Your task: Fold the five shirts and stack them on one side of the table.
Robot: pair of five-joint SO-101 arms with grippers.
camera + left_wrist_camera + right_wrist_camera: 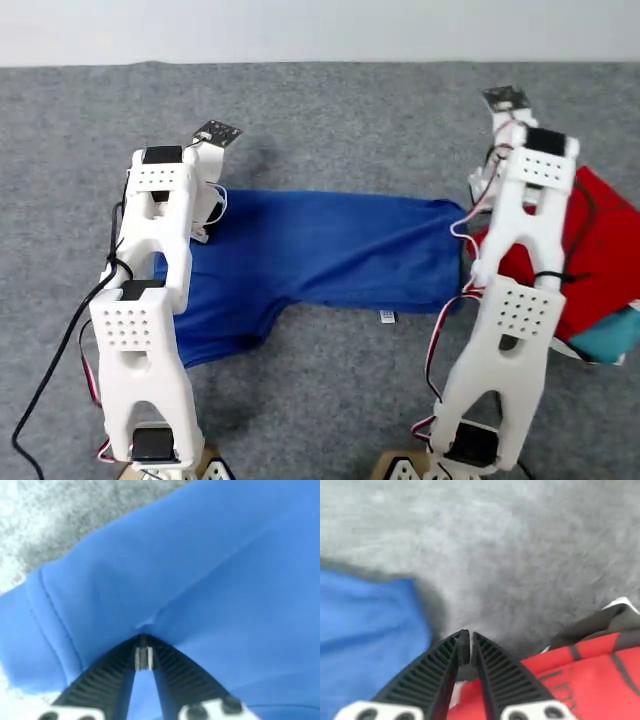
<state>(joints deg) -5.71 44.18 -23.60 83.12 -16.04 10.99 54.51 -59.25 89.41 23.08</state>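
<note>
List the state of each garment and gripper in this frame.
blue shirt: laid out across the table, one sleeve sticking out.
red shirt: folded at the table's right side, lying on a teal garment.
teal garment: mostly covered by the red shirt, a corner showing.
left gripper: shut, pinching blue shirt fabric.
right gripper: shut, empty, over bare table between the blue and red shirts.

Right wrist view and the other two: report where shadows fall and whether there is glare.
Right wrist view: a dark shadow on the grey mat along the edge of the blue shirt, beside the right gripper; no glare. Left wrist view: shirt evenly lit, faint crease shadow at the left gripper. High view: soft light, faint shadow on the mat by the left arm.
</note>
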